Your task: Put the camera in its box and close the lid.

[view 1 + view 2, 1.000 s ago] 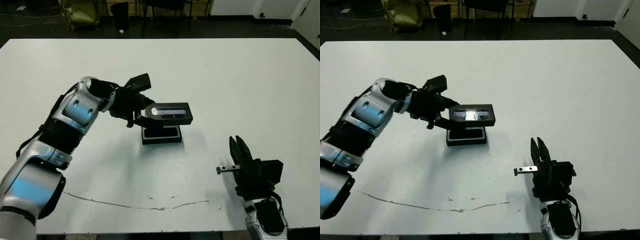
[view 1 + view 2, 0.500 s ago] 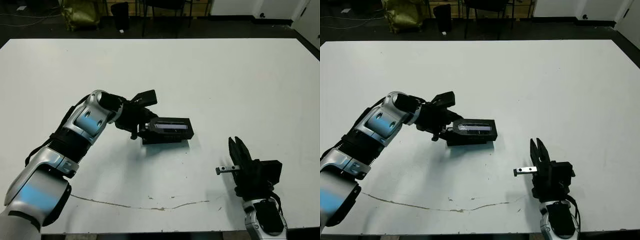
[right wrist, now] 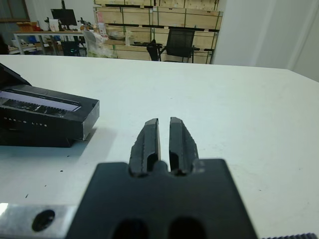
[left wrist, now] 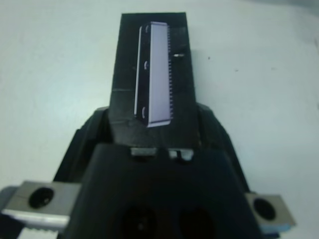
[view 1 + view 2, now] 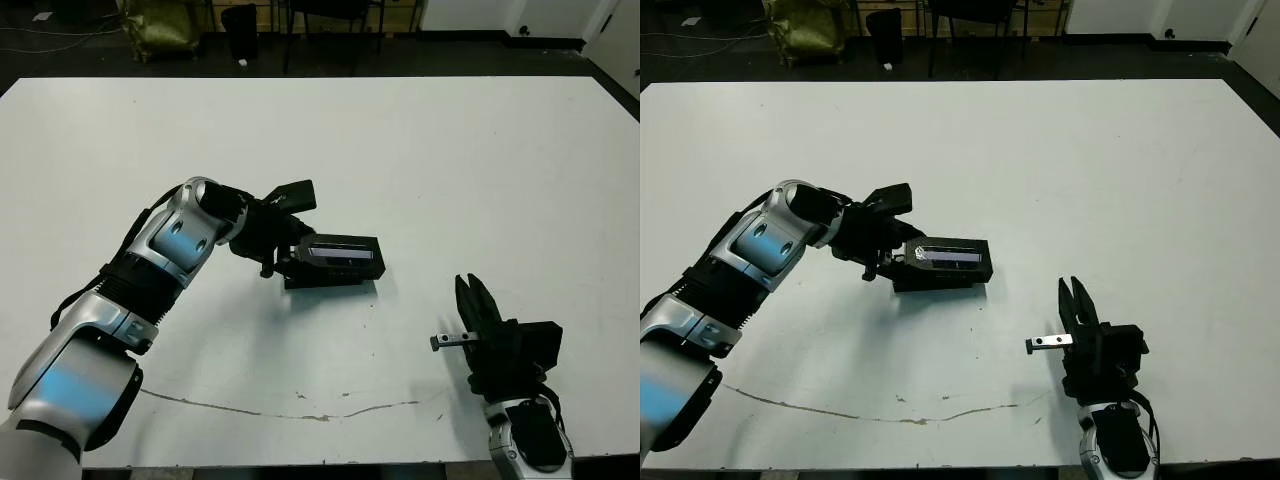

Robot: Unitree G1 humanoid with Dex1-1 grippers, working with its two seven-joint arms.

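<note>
The black lid [image 5: 341, 252], with its silver-grey stripe on top, lies tilted over the box [image 5: 330, 280] at the table's middle; only a thin dark edge of the box shows beneath it. My left gripper [image 5: 290, 256] is shut on the lid's left end, and in the left wrist view its fingers [image 4: 92, 130] flank the lid [image 4: 153, 74]. The camera is hidden. My right gripper [image 5: 473, 300] rests shut and holds nothing near the front right of the table. The right wrist view shows the lid [image 3: 45, 112] off to one side of it.
A thin dark scratch line [image 5: 300, 410] runs along the white table [image 5: 480, 160] near its front edge. Chairs and shelving stand beyond the far edge.
The left gripper has lowered the lid from above the box down onto it. In the last half second almost nothing moved. The right gripper stays put.
</note>
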